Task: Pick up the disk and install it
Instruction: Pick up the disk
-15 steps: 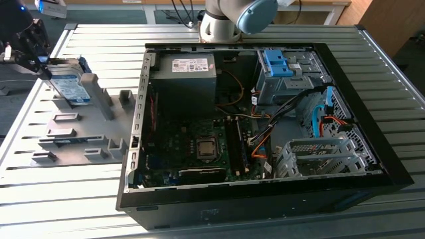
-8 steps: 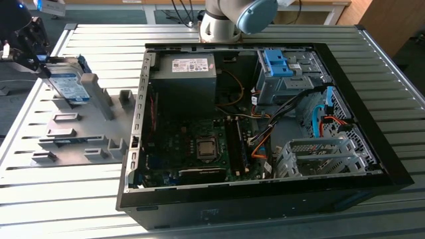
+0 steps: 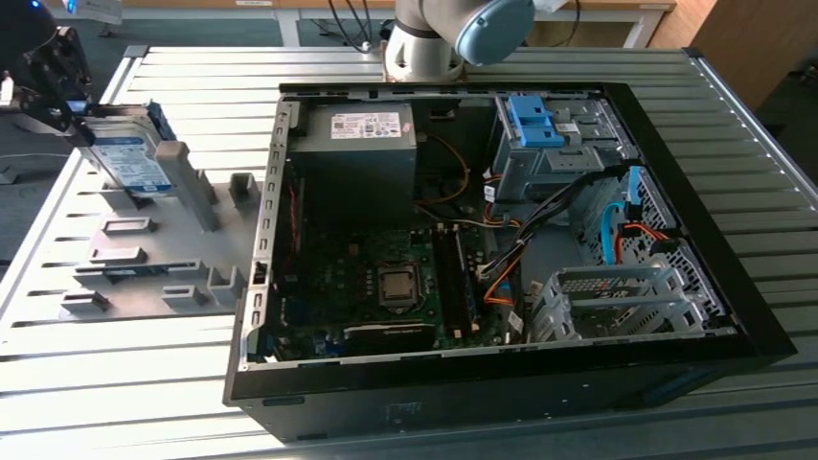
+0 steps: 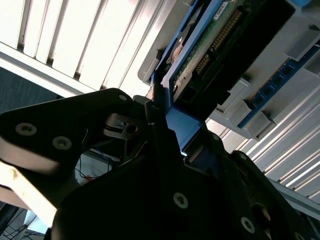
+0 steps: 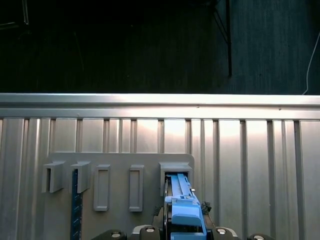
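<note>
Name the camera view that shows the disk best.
The exterior view: the flat silver-grey metal disk stands on edge at the grey plastic slotted holder, white-and-blue label visible. The second wrist view shows its green circuit-board side; the first wrist view, its blue rail edge-on.

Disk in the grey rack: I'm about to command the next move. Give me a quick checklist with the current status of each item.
1. Gripper on the disk: ok; in the second wrist view its jaws look closed on the blue side rail.
2. Disk free of the grey rack: not ok; its lower end sits in a slot.
3. Computer case open: ok; side panel off, interior exposed.
4. Grey drive cage empty: ok; looks empty in the exterior view.
5. Cables clear of that cage: cannot tell; orange and blue ones run close by.
</note>
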`<state>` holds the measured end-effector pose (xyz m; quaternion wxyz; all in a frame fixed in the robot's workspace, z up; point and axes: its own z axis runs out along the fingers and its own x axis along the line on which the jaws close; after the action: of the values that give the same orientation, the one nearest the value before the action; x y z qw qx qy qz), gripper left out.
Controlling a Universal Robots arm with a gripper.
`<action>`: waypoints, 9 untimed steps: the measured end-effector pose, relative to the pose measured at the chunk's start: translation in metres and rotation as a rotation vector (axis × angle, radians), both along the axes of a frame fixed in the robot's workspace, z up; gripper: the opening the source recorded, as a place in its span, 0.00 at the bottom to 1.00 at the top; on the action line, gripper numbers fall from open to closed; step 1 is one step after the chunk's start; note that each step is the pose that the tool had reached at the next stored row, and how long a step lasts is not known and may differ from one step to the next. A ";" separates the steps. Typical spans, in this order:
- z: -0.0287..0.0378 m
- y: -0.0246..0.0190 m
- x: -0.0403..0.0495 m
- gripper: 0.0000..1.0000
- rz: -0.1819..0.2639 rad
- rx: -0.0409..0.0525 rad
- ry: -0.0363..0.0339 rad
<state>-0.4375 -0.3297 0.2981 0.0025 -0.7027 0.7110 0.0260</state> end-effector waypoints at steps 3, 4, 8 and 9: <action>0.0011 0.0000 0.0000 0.36 0.000 -0.0001 0.0004; 0.0017 0.0000 0.0000 0.36 0.000 -0.0001 0.0003; 0.0018 0.0000 0.0000 0.36 0.000 -0.0001 0.0004; 0.0018 0.0000 0.0000 0.36 0.000 -0.0001 0.0004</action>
<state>-0.4375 -0.3297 0.2999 0.0023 -0.7027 0.7110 0.0261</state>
